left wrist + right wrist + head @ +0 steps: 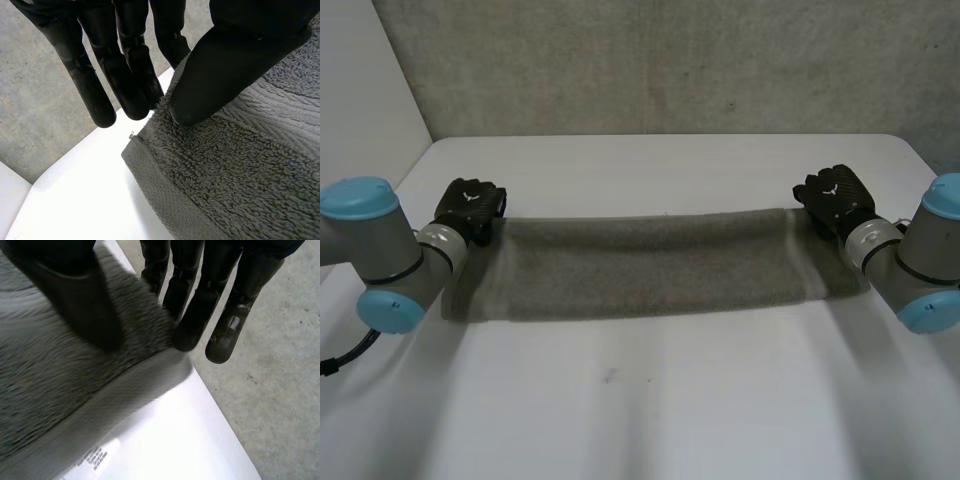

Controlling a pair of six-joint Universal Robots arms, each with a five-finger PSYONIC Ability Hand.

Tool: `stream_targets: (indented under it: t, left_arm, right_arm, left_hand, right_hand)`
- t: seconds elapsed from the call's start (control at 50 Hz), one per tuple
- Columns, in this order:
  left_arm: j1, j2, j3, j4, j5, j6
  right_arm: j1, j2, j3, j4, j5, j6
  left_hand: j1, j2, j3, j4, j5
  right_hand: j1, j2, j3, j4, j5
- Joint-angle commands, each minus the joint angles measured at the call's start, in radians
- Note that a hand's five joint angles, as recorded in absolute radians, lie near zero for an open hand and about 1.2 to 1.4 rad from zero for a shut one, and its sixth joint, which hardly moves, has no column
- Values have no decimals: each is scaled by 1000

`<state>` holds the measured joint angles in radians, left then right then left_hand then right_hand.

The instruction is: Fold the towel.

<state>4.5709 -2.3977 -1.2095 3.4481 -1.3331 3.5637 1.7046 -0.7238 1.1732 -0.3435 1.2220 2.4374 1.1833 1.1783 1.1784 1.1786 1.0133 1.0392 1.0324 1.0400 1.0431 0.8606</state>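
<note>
**Two hands hold grey towel stretched across white table**

A white table (650, 400) stands before a grey concrete wall (660, 60). Across its far half a grey towel (650, 265) runs as one long band from side to side, pulled out between the robot's two arms. The left arm (380, 255) and the right arm (925, 260) each reach in from their own side, so that one end of the towel sits at each hand.

The left hand (470, 208) is closed on the towel's left end. In the left wrist view its thumb (225, 65) presses down on the terry pile close to a corner, and its fingers (135, 75) lie against the cloth's edge on the other side, pinching it between them.

The right hand (835, 198) grips the right end in the same way. In the right wrist view the thumb lies on top of the pile just inside the hem, with the fingers meeting the cloth from behind it. A small white printed label (92, 460) sits at the hem, beneath that hand.
</note>
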Motion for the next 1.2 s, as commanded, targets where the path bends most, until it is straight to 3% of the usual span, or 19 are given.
stream_targets:
  t: [0.02, 0.04, 0.06, 0.18, 0.3, 0.38, 0.54, 0.72, 0.94, 1.1, 1.14, 1.2]
  left_arm:
    - [0, -32, 45, -3, -17, 0]
    - [-1, -35, 56, -4, -31, 0]
    - [-1, -35, 62, -6, -44, -2]
    - [-4, -14, 65, -7, -67, -11]
    - [-10, 77, 34, -12, -72, -26]
    - [-10, 182, -48, -17, -71, -71]
    - [-6, 362, -241, -18, -64, -178]
    - [-10, 470, -386, -18, -60, -255]
    - [-15, 493, -469, -4, -58, -279]
    - [-13, 491, -472, -4, -58, -281]
    - [-13, 491, -472, -4, -58, -279]
    - [-13, 492, -479, -4, -58, -281]
  right_arm:
    - [0, 24, -37, 8, 70, 0]
    - [0, 24, -47, 8, 97, 0]
    - [0, 23, -52, 8, 117, 3]
    - [0, -19, -61, 9, 168, 25]
    - [-5, -138, -24, 17, 172, 158]
    - [-8, -239, 48, 79, 160, 245]
    - [-17, -348, 186, 263, 93, 255]
    - [-63, -341, 304, 282, 27, 233]
    - [-100, -218, 312, 198, 22, 144]
    - [-117, -160, 281, 187, 22, 120]
    - [-126, -149, 264, 178, 22, 118]
    - [-152, -161, 260, 164, 40, 117]
  left_hand:
    - [-374, -369, -369, -369, -378]
    - [-813, -808, -808, -808, -817]
    - [-1009, -1004, -1004, -1004, -1013]
    - [-1009, -1004, -1004, -1004, -1013]
    - [-1009, -1004, -1004, -1004, -1013]
    - [-1009, -1004, -1004, -1004, -1013]
    - [-1009, -1004, -1004, -1004, -1013]
    - [-1009, -1004, -1004, -1004, -1013]
    - [-1009, -1004, -1004, -1004, -1013]
    - [-1009, -1004, -1004, -1004, -1013]
    - [-1009, -1004, -1004, -1004, -1013]
    - [-1009, -1004, -1004, -1004, -1013]
  right_hand:
    - [-865, -858, -865, -869, -861]
    - [-865, -858, -865, -869, -861]
    - [-865, -858, -865, -869, -861]
    - [-865, -858, -865, -869, -861]
    - [-865, -858, -865, -869, -861]
    - [-865, -858, -865, -869, -861]
    - [-865, -858, -865, -869, -861]
    - [-594, -587, -594, -597, -589]
    - [-514, -507, -515, -518, -510]
    - [-214, -208, -215, -218, -210]
    - [354, 361, 353, 350, 358]
    - [357, 364, 356, 353, 361]
